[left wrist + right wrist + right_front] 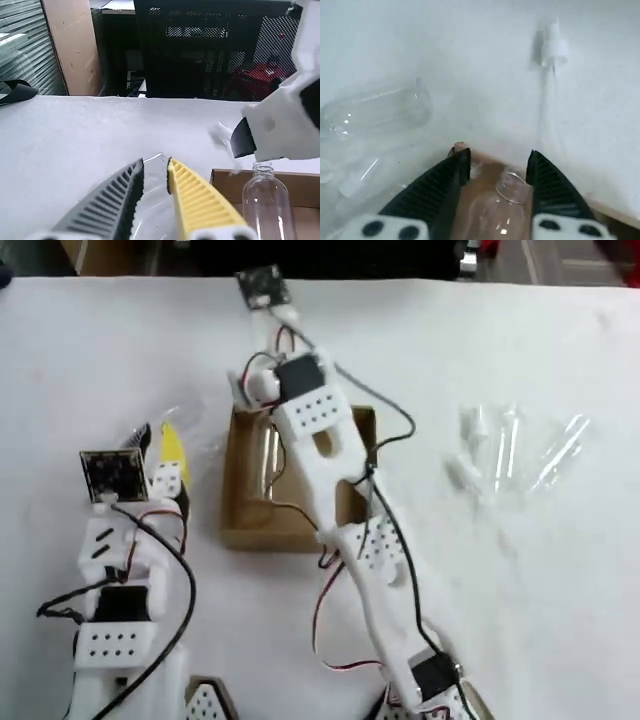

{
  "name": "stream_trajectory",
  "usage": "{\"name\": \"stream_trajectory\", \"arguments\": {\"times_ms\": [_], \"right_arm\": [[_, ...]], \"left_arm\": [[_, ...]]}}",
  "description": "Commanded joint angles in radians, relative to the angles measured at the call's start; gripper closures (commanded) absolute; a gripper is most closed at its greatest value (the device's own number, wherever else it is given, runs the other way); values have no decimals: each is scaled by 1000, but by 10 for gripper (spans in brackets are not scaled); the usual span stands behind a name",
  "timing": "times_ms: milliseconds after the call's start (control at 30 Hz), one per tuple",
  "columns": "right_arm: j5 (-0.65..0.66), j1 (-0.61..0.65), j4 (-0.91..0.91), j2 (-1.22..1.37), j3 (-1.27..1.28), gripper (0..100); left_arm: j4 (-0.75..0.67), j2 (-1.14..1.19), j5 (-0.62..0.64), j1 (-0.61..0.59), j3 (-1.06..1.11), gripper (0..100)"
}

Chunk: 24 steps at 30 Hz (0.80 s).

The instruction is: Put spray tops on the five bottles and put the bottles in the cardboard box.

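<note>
Over on the left, the left gripper (155, 163) sits over some clear plastic (156, 197) on the bench (520, 620); whether it has a hold, nobody can tell. In the cardboard box (240, 535) there's a bottle (265, 205) with no top, and the right gripper (498, 155) is wide open astride its neck, holding nothing. Best play here is probably to close squarely on that neck, then lift straight up clear of the wall. Spray tops (466, 470) wait off right.

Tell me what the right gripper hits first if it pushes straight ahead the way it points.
Probably the clear bottle in the cardboard box: its mouth lies inside the open right gripper, though depth is unclear.
</note>
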State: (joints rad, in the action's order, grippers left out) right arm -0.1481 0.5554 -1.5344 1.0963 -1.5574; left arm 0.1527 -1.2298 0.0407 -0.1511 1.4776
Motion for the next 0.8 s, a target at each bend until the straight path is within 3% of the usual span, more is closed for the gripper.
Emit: {"name": "stream_trajectory", "arguments": {"times_ms": [0,567,633,733,767], "right_arm": [[-127,-10,-10,41,-112,833],[-166,-18,-108,59,-103,834],[-166,-18,-104,82,-104,864],[-163,-18,-73,122,-106,994],[-160,-21,-62,134,-106,981]], "left_arm": [[-29,-1,-8,-5,-9,916],[-29,1,-8,-5,-9,916],[-29,1,-8,-4,-9,916],[-29,1,-8,-4,-9,916],[-29,1,-8,-4,-9,916]]}}
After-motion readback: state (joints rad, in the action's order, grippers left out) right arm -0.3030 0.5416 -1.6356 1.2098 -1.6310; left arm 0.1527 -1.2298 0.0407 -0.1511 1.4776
